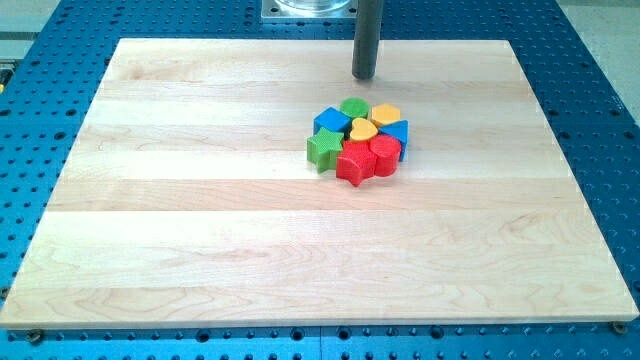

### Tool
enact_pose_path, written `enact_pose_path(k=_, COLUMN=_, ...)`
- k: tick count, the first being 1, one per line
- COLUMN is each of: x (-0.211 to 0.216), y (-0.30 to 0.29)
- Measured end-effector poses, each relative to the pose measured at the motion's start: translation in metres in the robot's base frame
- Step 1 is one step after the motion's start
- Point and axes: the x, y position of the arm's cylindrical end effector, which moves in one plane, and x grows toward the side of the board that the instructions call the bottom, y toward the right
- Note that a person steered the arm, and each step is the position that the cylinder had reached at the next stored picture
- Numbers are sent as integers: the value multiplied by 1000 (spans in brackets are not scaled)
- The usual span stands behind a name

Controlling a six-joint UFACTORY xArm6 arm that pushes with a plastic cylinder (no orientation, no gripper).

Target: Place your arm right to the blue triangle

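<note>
Several blocks sit packed together right of the board's middle. A blue block (pixel 396 133) on the cluster's right side looks like the triangle, partly hidden by its neighbours. A second blue block (pixel 331 122), cube-like, is on the upper left. Around them are a green round block (pixel 354 107), a yellow block (pixel 386 114), a yellow heart (pixel 363 129), a green star (pixel 323 149), a red star (pixel 354 164) and a red block (pixel 385 152). My tip (pixel 363 76) is above the cluster toward the view's top, apart from the green round block and touching nothing.
The wooden board (pixel 200 220) lies on a blue perforated table (pixel 590 60). The arm's metal base (pixel 310 8) shows at the view's top edge, just behind the rod.
</note>
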Motion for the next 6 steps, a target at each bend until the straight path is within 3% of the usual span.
enact_pose_path(k=4, x=-22, y=16)
enact_pose_path(k=5, x=2, y=53)
enact_pose_path(k=6, x=60, y=82)
